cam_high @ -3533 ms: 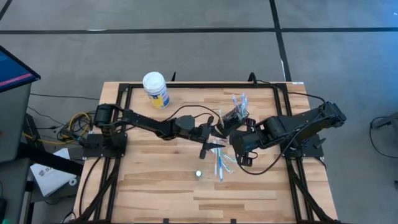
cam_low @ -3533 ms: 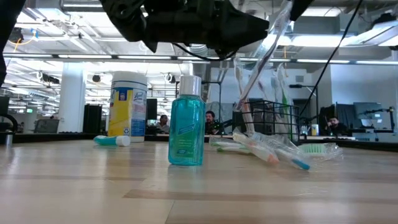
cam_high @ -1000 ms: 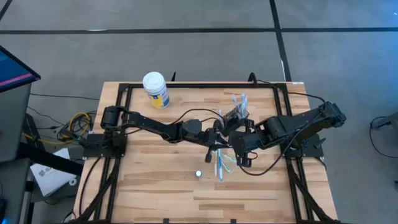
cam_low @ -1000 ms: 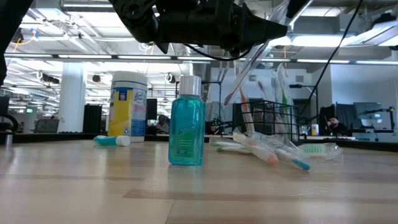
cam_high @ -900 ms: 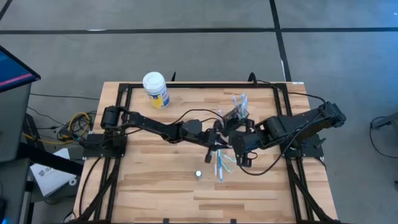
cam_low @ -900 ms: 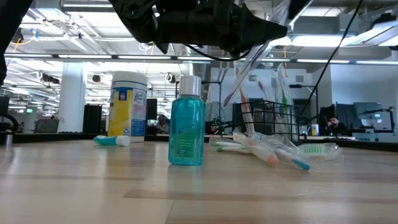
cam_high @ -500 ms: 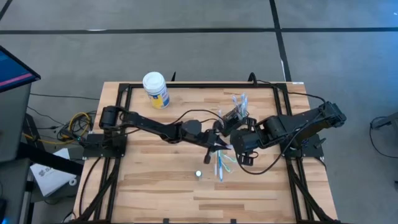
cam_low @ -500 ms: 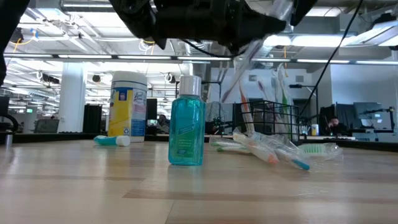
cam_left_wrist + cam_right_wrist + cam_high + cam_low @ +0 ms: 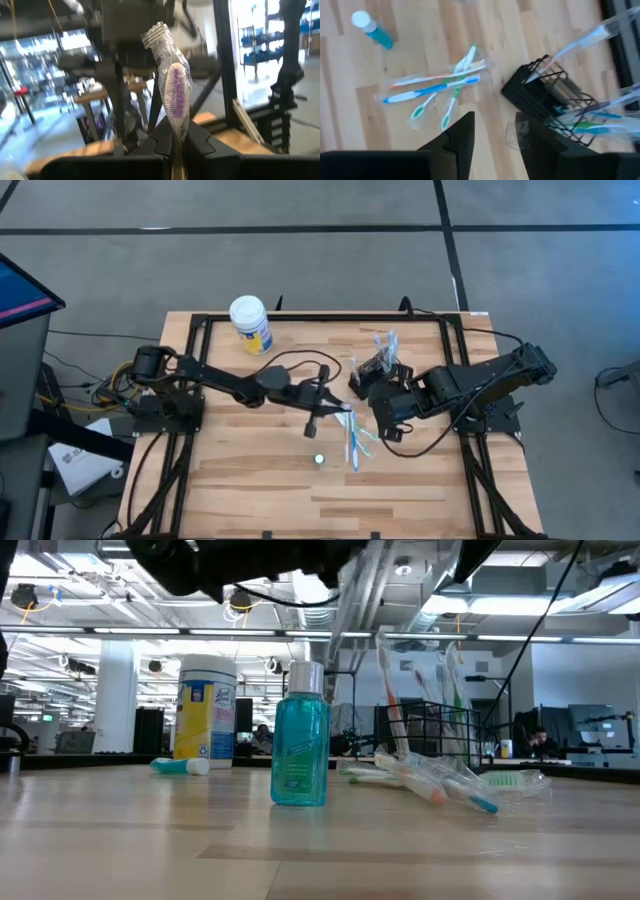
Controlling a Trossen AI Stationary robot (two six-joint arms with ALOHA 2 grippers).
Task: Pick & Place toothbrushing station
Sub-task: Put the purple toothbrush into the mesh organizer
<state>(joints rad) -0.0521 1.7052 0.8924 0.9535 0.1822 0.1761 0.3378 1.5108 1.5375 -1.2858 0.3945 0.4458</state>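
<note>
On the wooden table (image 9: 230, 480), taking the black wire-mesh holder (image 9: 377, 366) as landmark, the white-lidded yellow-and-blue jar (image 9: 250, 324) stands well to its left, near the far edge. The left gripper (image 9: 322, 402) hovers left of the holder and nearer the front, its fingers (image 9: 200, 142) clenched on a wrapped toothbrush (image 9: 172, 92) with purple bristles, held upright in the left wrist view. A small teal bottle (image 9: 318, 460) stands in front of the holder and to its left; in the low view it rises as a teal bottle with a silver cap (image 9: 301, 748). Loose toothbrushes (image 9: 355, 442) in clear wrap lie in a pile just in front of the holder. The holder itself sits mid-table with several toothbrushes (image 9: 386, 342) standing in it. The right gripper (image 9: 372, 388) hangs just beside the holder, its fingers (image 9: 457, 135) spread apart, holding nothing.
</note>
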